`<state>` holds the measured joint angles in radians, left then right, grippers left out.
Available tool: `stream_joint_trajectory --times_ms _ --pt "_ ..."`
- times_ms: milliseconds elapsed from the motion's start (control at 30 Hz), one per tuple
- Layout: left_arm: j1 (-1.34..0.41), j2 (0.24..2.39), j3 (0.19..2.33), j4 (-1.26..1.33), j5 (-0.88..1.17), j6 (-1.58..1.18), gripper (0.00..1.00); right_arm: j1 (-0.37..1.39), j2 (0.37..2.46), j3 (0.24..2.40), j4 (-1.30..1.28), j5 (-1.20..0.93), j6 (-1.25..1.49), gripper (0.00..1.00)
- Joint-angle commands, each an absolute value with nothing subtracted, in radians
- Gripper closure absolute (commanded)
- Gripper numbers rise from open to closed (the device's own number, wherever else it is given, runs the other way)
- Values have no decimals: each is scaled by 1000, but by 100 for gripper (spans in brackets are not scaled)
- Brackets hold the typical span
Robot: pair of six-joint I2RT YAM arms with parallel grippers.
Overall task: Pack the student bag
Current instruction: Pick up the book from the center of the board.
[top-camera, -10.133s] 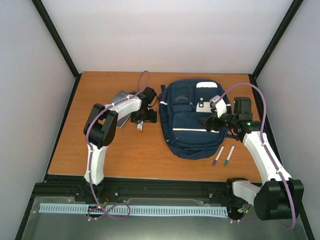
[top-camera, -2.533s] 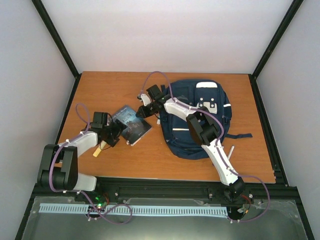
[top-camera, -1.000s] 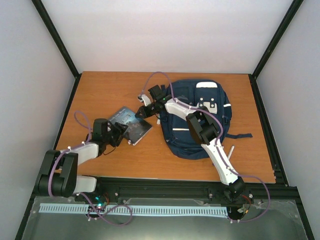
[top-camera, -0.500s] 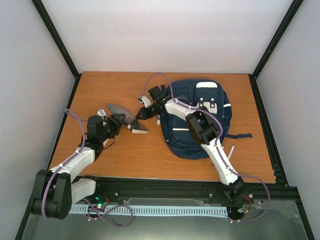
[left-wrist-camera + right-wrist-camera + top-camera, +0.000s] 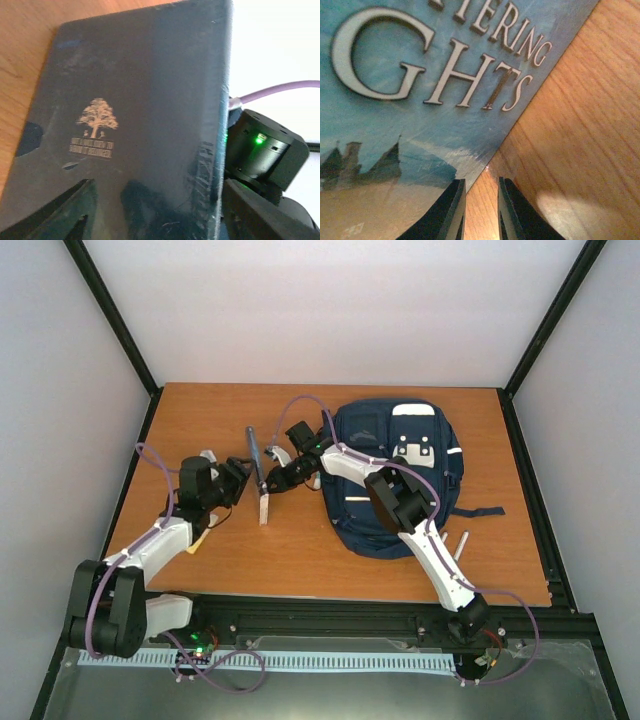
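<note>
**Top view.** The bag (image 5: 440, 480) lies flat on the table (image 5: 200, 420), right of centre in the frame, with its white patches toward the top edge. The right arm crosses over the bag's left half. The right hand (image 5: 272, 478) sits just off the bag's left side. A book (image 5: 256, 462) stands on edge, nearly upright, immediately left of that hand. The left hand (image 5: 238, 480) is on the book's far side, so the book separates it from the bag. A pen (image 5: 460, 545) lies by the bag's lower right corner.

**Left wrist view.** The book's (image 5: 140, 100) dark back cover, marked with a small tree emblem, fills most of the frame. The left hand (image 5: 157, 200) is spread wide, one finger at lower left and one at lower right, gripping nothing. Whether the fingertips touch the cover cannot be told.

**Right wrist view.** The book's (image 5: 395, 100) blue front cover with large pale lettering fills the upper left, and bare table the right. The fingers of the right hand (image 5: 479, 182) stand close together, leaving a narrow slit, with their tips at the cover's lower edge. Whether they pinch that edge cannot be told.
</note>
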<state>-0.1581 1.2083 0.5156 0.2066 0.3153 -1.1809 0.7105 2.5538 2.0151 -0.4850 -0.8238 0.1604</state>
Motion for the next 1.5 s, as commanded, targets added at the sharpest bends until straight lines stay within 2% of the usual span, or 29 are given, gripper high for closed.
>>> stream_joint_trajectory --times_ms 0,200,467,967,1133,1267,1333,1467 --pt "-161 1162 575 31 268 -1112 25 737 2661 1957 -712 -712 153 81" --pt "-161 1227 647 -17 291 -1017 17 736 2620 1976 -725 -702 140 81" --pt "-161 1387 767 -77 355 -923 14 736 2473 1973 -718 -692 143 81" --pt "-161 1316 729 -54 399 -897 6 798 2387 1985 -700 -726 138 81" --pt "-161 1284 734 -128 359 -906 7 831 2364 2000 -707 -711 121 81" --pt "-161 1274 775 -291 255 -912 9 841 2376 2004 -712 -699 118 80" --pt "-161 1272 788 -370 208 -928 11 841 2387 2003 -719 -695 115 80" --pt "-161 1259 788 -444 169 -934 23 841 2392 1992 -726 -681 104 79"
